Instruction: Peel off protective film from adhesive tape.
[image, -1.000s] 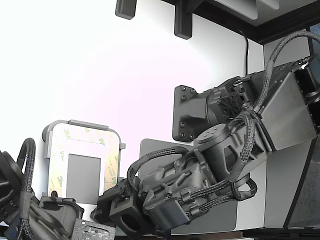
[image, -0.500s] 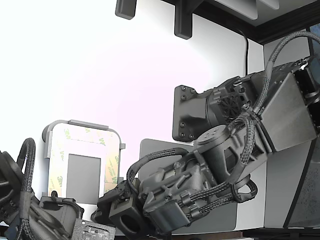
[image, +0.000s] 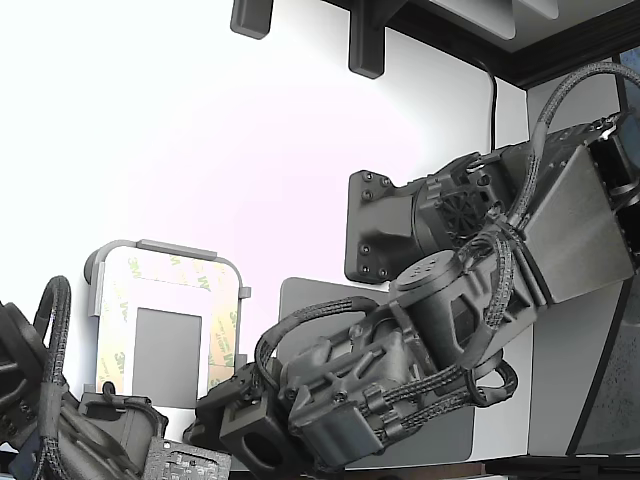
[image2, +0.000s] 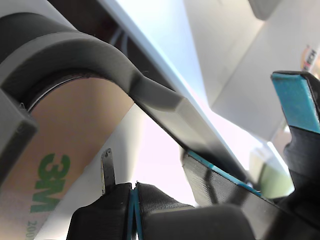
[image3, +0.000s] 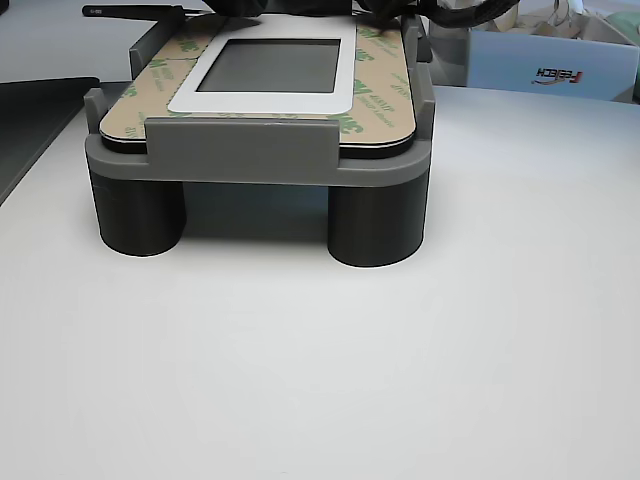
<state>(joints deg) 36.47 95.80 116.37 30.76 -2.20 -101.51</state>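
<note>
Arm (image: 470, 290) reaches down over the table toward the grey raised tray (image3: 260, 160). Protective film (image3: 375, 95), tan with green 3M print, lies flat around the tray's dark rectangle, covering the adhesive tape. Gripper (image2: 134, 200) sits at the tray's corner, pads pressed together; the film lies just beside it, strip running away along the tray edge.

The film (image3: 378, 100) is looking like matt tan paper with green print; the tray (image3: 260, 160) is showing smooth, matt grey plastic.
</note>
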